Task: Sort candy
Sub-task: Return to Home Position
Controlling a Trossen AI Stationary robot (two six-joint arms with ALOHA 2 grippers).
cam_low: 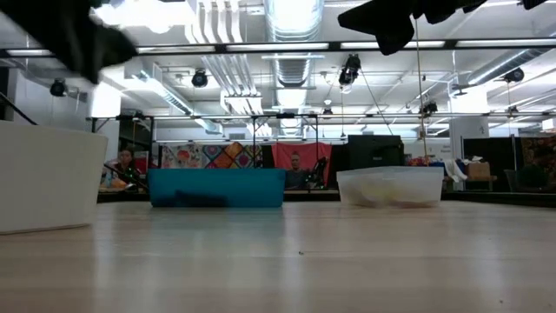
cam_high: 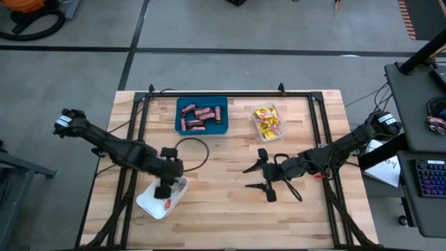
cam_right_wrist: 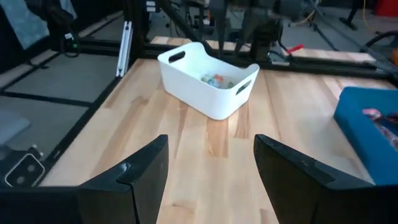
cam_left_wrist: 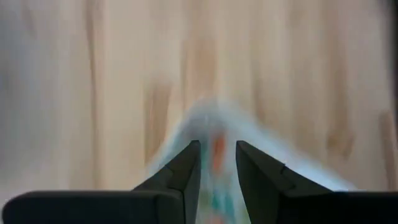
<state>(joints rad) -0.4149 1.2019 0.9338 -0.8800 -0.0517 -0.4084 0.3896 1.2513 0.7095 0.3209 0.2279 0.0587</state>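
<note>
Brown-red mini bars lie in a blue tray [cam_high: 202, 115] at the far side. Yellow packets fill a clear tray [cam_high: 267, 122] to its right. Pastel sweets [cam_right_wrist: 216, 79] lie in a white tray [cam_high: 162, 200] near the front left. My left gripper [cam_high: 166, 188] hangs over the white tray pointing steeply down. The left wrist view [cam_left_wrist: 217, 146] shows its fingers a narrow gap apart with nothing between them. My right gripper [cam_high: 255, 177] stands part open and empty above the bare table middle, pointing toward the white tray [cam_right_wrist: 208, 87].
A black frame [cam_high: 230, 94] runs around the wooden table top. The bare wood between the trays and the near edge [cam_high: 230, 216] is free. In the low view the white tray [cam_low: 43, 178], the blue tray [cam_low: 217, 187] and the clear tray [cam_low: 391, 185] stand in a row.
</note>
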